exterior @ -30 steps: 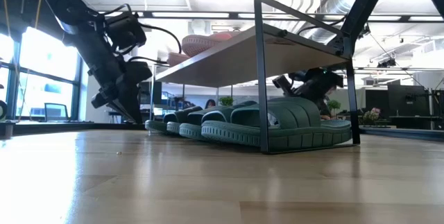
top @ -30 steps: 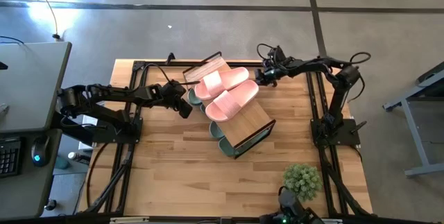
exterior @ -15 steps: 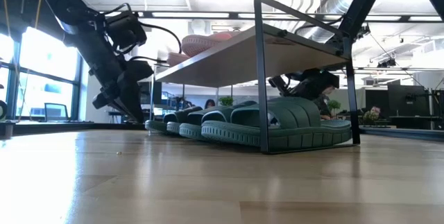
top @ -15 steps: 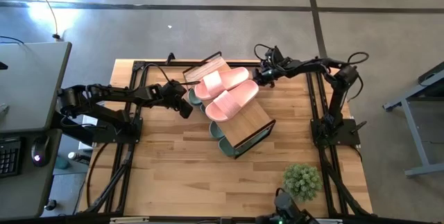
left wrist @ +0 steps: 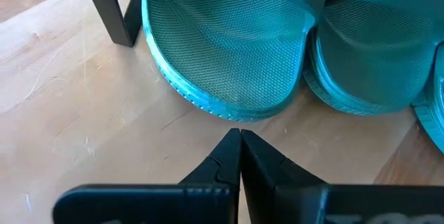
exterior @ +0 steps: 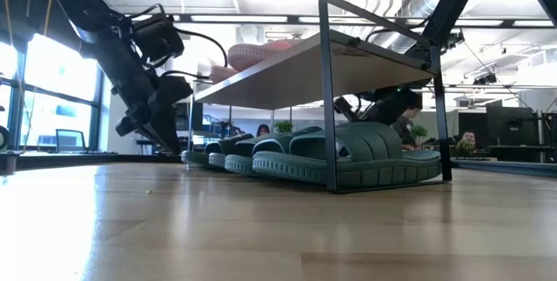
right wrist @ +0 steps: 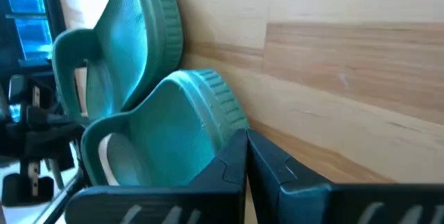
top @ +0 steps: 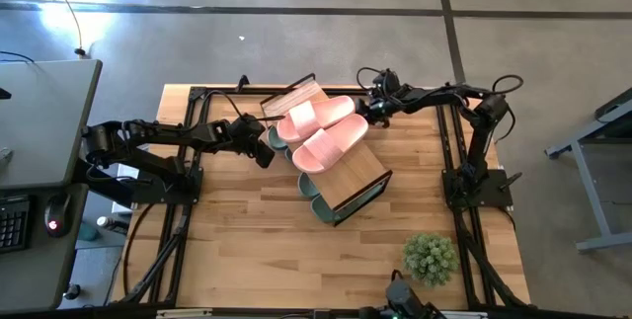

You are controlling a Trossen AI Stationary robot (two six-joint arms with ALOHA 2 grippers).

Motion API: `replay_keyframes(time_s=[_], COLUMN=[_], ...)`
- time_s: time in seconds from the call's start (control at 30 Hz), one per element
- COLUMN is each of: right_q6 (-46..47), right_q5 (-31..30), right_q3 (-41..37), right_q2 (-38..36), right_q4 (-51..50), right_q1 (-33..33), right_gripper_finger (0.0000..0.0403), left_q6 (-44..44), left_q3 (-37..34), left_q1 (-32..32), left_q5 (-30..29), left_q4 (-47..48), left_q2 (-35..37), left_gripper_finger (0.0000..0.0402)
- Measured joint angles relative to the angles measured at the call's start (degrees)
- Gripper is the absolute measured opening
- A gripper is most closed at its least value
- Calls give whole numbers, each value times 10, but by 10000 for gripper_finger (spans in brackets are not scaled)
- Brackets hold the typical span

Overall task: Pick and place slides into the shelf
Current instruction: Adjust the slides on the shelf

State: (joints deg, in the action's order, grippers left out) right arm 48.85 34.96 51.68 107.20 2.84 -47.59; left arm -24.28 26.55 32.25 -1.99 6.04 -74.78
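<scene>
Your inventory at this moment:
- Shelf: set diagonally mid-table, wood plank top on a black frame.
- Pink slides: two, lying on the shelf top.
- Green slides: in a row on the tabletop under the shelf.
- Left gripper: clenched, empty, just beside a green slide's toe at the shelf's left end.
- Right gripper: clenched, empty, near the shelf's far side.
- Potted plant: near table corner.

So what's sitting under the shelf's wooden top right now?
Green slides stand in a row on the table under the shelf; the low view shows at least three. Any behind those are hidden. Two pink slides lie on top.
</scene>
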Motion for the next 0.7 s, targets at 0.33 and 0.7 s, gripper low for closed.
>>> replay_keyframes(time_s=[0.33, 0.7], right_q6=[35, 52], right_q5=[-15, -26], right_q3=[0, 0], right_q2=[0, 0], right_q4=[5, 4], right_q1=[7, 29], right_gripper_finger=[0, 0], left_q6=[7, 15], left_q3=[0, 0], left_q1=[0, 0], left_q5=[-3, -6], left_q4=[0, -1], left_q2=[0, 0], left_gripper_finger=[0, 0])
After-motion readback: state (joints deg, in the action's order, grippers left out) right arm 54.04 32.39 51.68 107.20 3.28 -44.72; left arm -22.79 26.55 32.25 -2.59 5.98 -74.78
